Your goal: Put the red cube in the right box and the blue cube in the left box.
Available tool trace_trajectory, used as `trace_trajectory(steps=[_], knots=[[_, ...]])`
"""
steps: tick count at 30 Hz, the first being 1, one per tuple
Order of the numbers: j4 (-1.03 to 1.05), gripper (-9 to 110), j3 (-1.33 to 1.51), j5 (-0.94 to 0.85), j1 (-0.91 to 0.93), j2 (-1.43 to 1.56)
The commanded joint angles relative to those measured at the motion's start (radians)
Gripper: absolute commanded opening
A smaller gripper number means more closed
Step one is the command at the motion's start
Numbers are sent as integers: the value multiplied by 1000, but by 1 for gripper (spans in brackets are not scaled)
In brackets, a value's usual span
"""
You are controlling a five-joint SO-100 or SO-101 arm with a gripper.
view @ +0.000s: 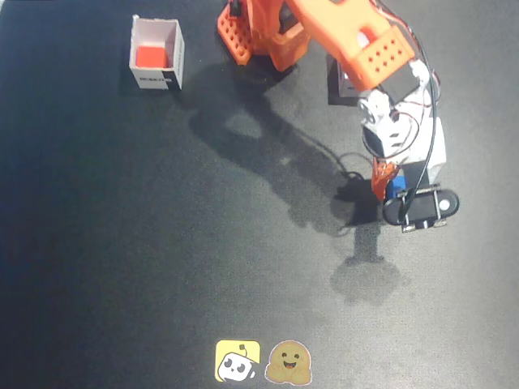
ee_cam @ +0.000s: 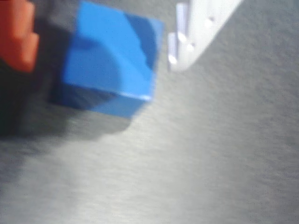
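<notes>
Showing blue cube, matte, bright, sharp-edged, between hand fingers

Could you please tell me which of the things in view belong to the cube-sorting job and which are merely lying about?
Part of the job:
- red cube, already inside the box at upper left of the fixed view
- blue cube, between the fingers of the tool

Just lying about:
- yellow sticker
- brown smiley sticker
</notes>
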Motion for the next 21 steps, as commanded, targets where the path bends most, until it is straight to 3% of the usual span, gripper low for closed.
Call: trace_trajectory(steps=[1,15,21], knots=[[-32,22,-55,14,-11,-6],[-55,19,-71,44,-5,-86],[-72,12,-58,66,-3,-95]])
